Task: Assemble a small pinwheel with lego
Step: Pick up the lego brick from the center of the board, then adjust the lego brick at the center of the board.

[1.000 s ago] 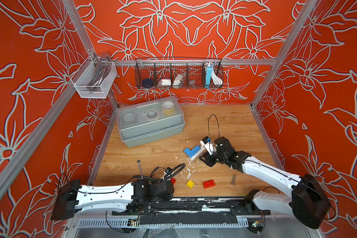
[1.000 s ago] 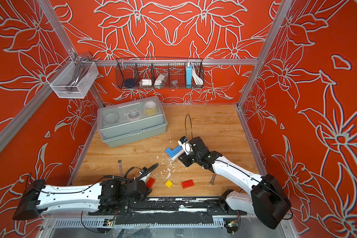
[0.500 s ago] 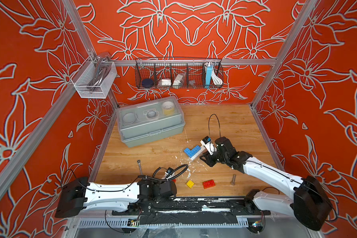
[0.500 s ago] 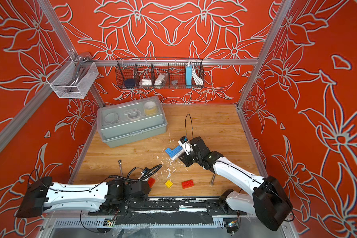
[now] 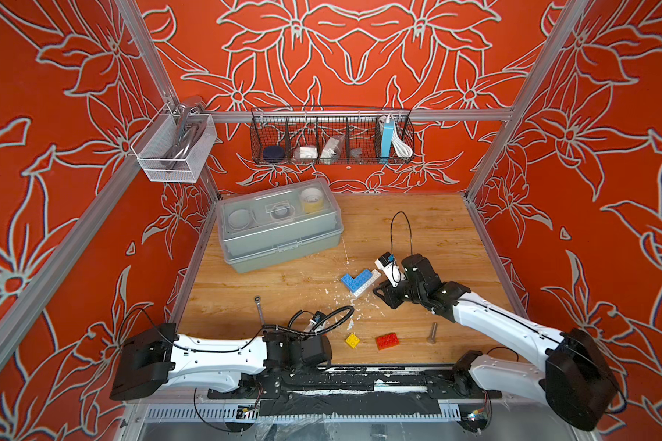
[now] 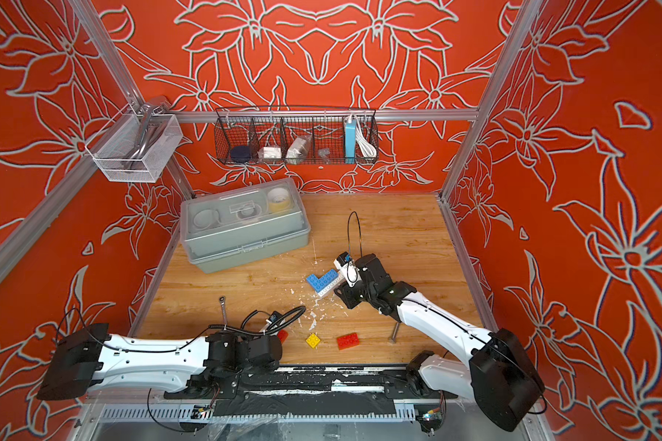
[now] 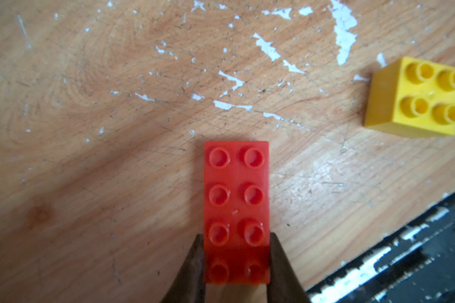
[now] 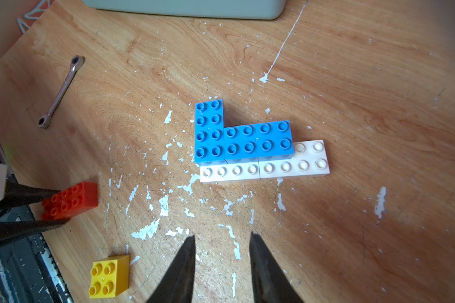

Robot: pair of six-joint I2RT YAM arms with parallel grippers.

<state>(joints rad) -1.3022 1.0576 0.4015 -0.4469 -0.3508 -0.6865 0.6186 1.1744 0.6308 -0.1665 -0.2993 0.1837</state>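
My left gripper (image 7: 237, 251) is shut on one end of a red brick (image 7: 237, 199) near the table's front edge, and the right wrist view shows the same red brick (image 8: 71, 200) between its fingers. A yellow square brick (image 5: 352, 340) and a second red brick (image 5: 387, 341) lie loose beside it. Two blue bricks (image 8: 243, 136) form an L on a row of two white bricks (image 8: 263, 169) at mid-table. My right gripper (image 8: 222, 241) hovers open and empty just in front of that stack.
A grey bolt (image 5: 432, 333) lies right of the loose red brick. A small wrench (image 5: 260, 311) lies to the left. A grey toolbox (image 5: 279, 225) stands at the back left. A black rail (image 5: 360, 372) runs along the front edge.
My left gripper has stayed at the red brick and its jaws have shut on it. The right arm has stayed put.
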